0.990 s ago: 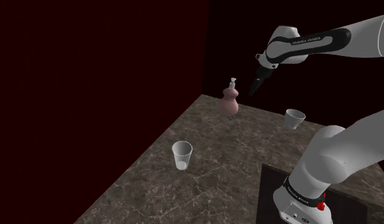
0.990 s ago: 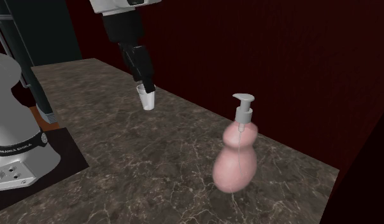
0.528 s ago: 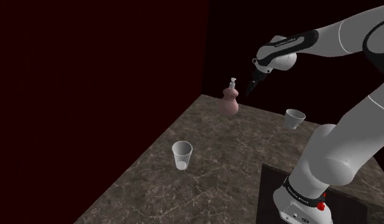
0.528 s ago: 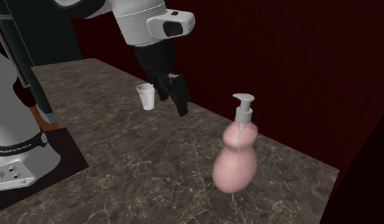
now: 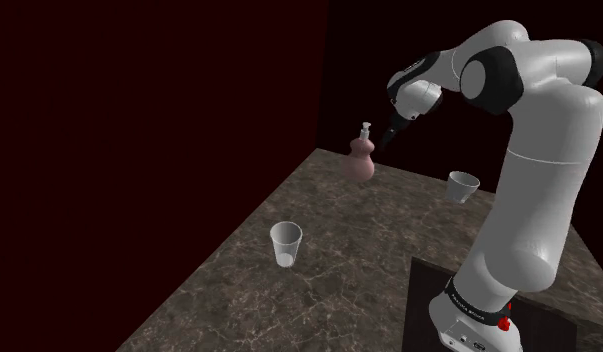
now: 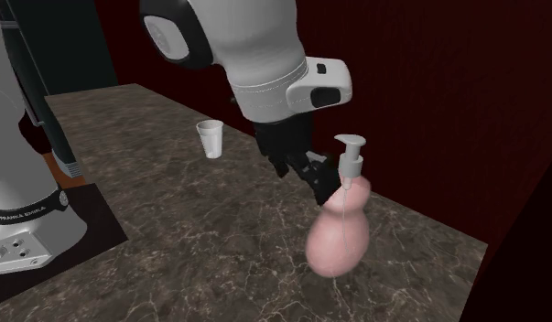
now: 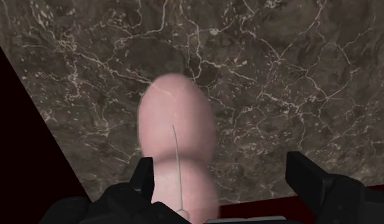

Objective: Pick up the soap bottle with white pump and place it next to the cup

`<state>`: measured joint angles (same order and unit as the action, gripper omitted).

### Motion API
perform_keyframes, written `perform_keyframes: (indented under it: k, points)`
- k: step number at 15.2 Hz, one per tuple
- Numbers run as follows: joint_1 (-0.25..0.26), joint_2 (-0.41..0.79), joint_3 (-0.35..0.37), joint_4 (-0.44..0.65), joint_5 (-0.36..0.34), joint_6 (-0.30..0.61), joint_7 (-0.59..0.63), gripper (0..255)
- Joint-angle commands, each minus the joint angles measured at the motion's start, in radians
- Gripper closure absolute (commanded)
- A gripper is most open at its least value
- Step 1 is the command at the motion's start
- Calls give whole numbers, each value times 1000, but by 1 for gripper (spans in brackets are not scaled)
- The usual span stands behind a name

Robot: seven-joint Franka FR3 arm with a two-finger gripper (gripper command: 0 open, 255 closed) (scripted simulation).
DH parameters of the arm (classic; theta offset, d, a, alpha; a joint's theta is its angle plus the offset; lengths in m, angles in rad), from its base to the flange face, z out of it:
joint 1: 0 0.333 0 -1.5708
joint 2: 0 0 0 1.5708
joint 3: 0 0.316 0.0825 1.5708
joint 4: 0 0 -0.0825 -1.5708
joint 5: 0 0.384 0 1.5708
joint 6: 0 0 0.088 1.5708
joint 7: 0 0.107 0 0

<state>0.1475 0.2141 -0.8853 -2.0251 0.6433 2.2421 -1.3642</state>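
Two cups are sitting on the dark marbled counter (image 5: pixel 389 235) in the shoulder view. The near cup (image 5: pixel 286 245) is standing toward the left edge and the far cup (image 5: pixel 462 186) toward the right, with a broad bare stretch lying between them. Between the two and further back, the pink soap bottle (image 5: pixel 362 160) with its white pump (image 6: pixel 350 154) is standing upright at the counter's far corner. It is sitting close to the edge where the dark red wall (image 5: pixel 189 120) is rising (little room behind it). Just to its right, the gripper (image 5: pixel 388 138) is hanging level with the pump. In the wrist view the fingers (image 7: pixel 305 177) are standing wide apart; the bottle is lying between them, crowding one finger and well clear of the other, so nothing is being clasped. Since half a second ago the gripper has been closing in on the bottle from the far cup's side, while bottle and cups are staying put.
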Motion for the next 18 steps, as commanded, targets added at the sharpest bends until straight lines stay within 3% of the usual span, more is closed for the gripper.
perform_keyframes:
  k: [1, 3, 10, 18]
  points:
    - [-71, 102, 37, 78, 126, -39, -97, 0]
    - [-125, 168, 71, 140, 188, -69, -141, 0]
    - [-147, 242, 120, 148, 263, -26, -178, 0]
    - [-147, 242, 120, 148, 263, -26, -178, 0]
